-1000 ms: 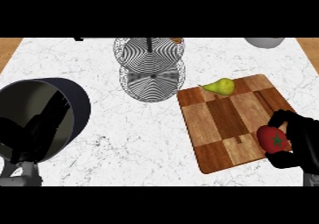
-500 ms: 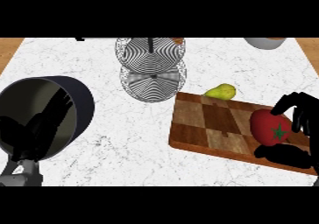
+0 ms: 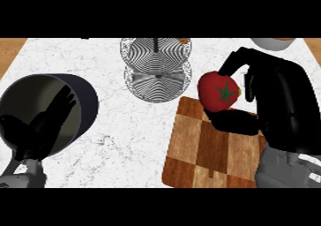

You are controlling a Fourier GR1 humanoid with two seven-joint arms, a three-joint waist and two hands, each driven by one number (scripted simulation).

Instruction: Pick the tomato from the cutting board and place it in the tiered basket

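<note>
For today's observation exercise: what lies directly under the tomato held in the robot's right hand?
The tomato is held over the cutting board. The right hand covers the board's right side, so anything there is hidden.

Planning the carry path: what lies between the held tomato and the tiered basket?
In the head view, only bare white counter separates the tomato, held in the right hand, from the tiered basket; nothing stands between them.

Evenly bright, without glare; no visible shadow on the cutting board (image 3: 209,145) beneath the raised tomato (image 3: 219,90); nothing blurred or distorted.
</note>
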